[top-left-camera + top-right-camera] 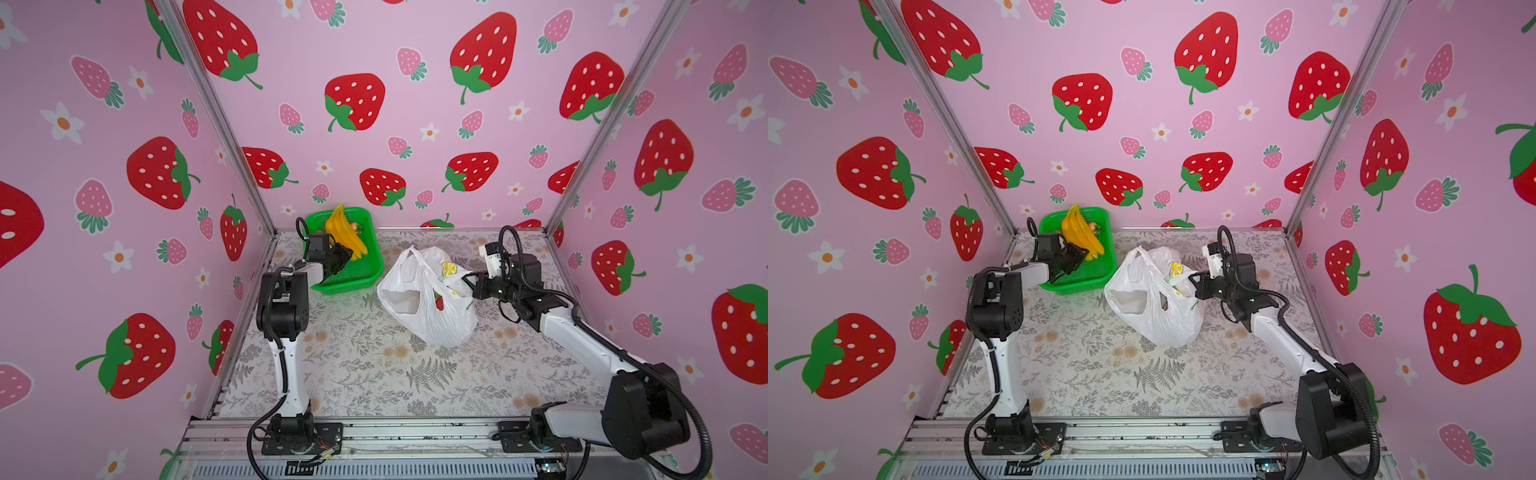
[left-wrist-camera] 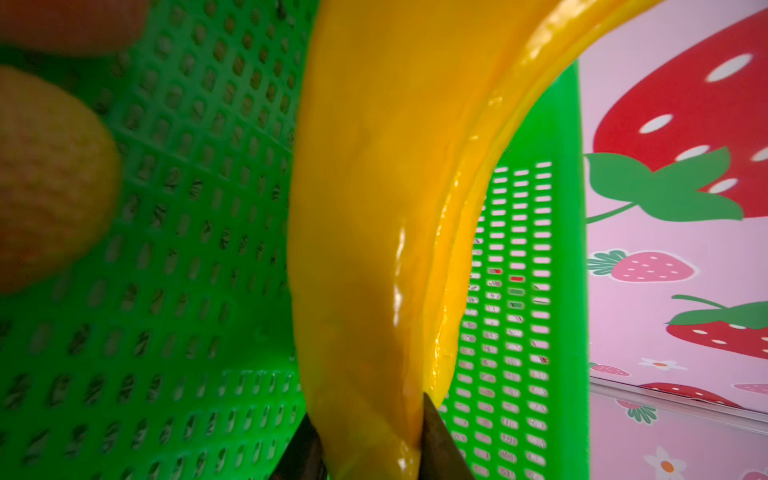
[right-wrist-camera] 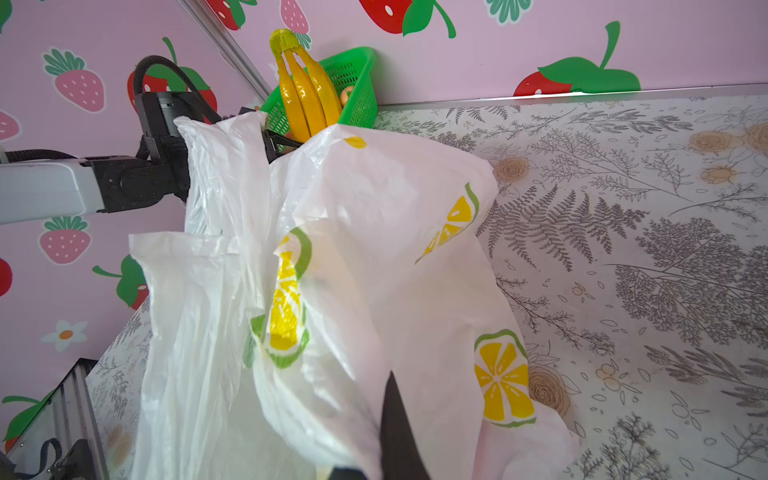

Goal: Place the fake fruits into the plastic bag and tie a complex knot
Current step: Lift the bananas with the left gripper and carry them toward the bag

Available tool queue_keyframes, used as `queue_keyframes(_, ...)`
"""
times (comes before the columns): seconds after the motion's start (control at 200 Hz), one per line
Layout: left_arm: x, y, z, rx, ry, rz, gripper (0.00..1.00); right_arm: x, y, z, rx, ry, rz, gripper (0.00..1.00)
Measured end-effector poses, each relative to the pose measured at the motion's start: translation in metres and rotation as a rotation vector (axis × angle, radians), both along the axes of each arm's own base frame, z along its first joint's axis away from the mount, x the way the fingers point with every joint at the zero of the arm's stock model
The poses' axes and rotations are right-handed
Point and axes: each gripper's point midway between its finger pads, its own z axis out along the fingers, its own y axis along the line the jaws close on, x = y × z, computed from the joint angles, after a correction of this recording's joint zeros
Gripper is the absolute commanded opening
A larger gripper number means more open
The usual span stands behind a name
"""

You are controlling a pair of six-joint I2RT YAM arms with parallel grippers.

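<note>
The green basket (image 1: 362, 275) sits at the far left corner of the table (image 1: 374, 374). Inside it the banana bunch (image 1: 344, 232) stands nearly upright, stem above the rim, with the left pincer (image 1: 341, 258) clamped on its lower end. Its fingers (image 2: 440, 449) press on either side of one banana. A small orange fruit (image 2: 50, 174) lies in the basket beside the bananas. Just right of the basket in both top views, the plastic bag (image 1: 432, 320) slumps open on the table, a red fruit (image 1: 439, 302) showing inside. The right pincer (image 1: 468, 277) — on the bag's side away from the basket — is closed tight on a fold of its rim.
</note>
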Motion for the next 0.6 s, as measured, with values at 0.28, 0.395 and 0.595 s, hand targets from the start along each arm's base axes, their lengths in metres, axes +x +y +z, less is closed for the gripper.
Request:
queue_keyframes(0.28, -0.036, 0.004, 0.060, 0.058, -0.111, -0.011, 0.07, 0.000, 0.000, 0.000, 0.000, 0.000, 0.000, 0.03)
queue_keyframes(0.395, -0.063, 0.003, 0.086, 0.087, -0.151, -0.021, 0.01, 0.000, 0.000, 0.000, 0.000, 0.000, 0.000, 0.03)
queue_keyframes(0.595, -0.134, -0.029, 0.155, 0.225, -0.274, -0.086, 0.00, 0.000, 0.000, 0.000, 0.004, -0.002, -0.001, 0.03)
